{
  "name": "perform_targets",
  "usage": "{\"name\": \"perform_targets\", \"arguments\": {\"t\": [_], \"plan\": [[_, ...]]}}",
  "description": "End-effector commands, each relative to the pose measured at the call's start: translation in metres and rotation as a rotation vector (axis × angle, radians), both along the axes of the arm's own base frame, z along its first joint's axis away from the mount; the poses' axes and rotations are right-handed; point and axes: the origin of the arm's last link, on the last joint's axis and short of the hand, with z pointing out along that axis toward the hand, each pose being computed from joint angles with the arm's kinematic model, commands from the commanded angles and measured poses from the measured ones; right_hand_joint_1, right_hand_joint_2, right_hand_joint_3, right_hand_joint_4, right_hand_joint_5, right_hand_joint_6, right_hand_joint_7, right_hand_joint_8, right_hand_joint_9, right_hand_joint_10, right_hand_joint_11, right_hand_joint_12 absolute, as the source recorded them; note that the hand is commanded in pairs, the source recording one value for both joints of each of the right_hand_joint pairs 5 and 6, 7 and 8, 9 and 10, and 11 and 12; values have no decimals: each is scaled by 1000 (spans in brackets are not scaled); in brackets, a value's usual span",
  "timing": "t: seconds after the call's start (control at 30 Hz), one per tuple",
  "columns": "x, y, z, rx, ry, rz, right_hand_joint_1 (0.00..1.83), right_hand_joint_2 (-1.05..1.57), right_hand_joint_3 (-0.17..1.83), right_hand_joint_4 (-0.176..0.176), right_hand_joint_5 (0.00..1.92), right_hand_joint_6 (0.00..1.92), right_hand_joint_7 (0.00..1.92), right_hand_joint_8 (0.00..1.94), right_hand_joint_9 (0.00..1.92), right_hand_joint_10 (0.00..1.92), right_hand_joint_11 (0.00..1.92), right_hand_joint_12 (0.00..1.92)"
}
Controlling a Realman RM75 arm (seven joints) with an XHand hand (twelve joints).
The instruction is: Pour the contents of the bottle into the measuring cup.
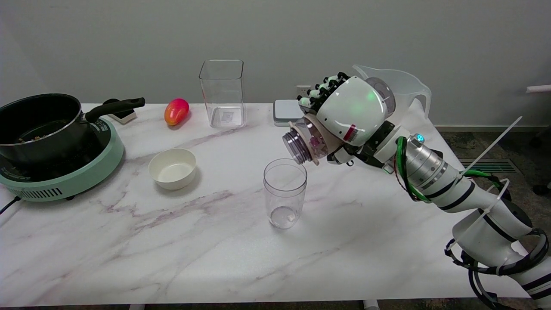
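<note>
Right above the measuring cup (pixel 285 193), the right hand (pixel 351 113) has its fingers (pixel 320 91) clamped around a clear bottle (pixel 306 142), tipped over so the mouth hangs just over the cup's rim. Cup stands upright mid-surface (pixel 215 258). Left of the cup there's a small white bowl (pixel 172 168), farther left a black pot (pixel 41 125) on a green cooker (pixel 60 172).

Bare table (pixel 215 249) below and left of right hand (pixel 344 112); measuring cup (pixel 285 193) directly beneath; scale (pixel 287 112), jug (pixel 404 88) close behind.
</note>
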Motion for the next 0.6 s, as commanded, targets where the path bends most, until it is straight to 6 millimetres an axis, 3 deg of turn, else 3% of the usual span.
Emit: {"name": "perform_targets", "arguments": {"t": [0.03, 0.6], "plan": [[0, 1, -4, 3, 34, 19, 1388, 1440, 286, 0, 1920, 1920, 1920, 1920, 1671, 1671, 1305, 1305], [20, -2, 1, 29, 137, 46, 1371, 1461, 266, 0, 1920, 1920, 1920, 1920, 1675, 1675, 1306, 1306]]}}
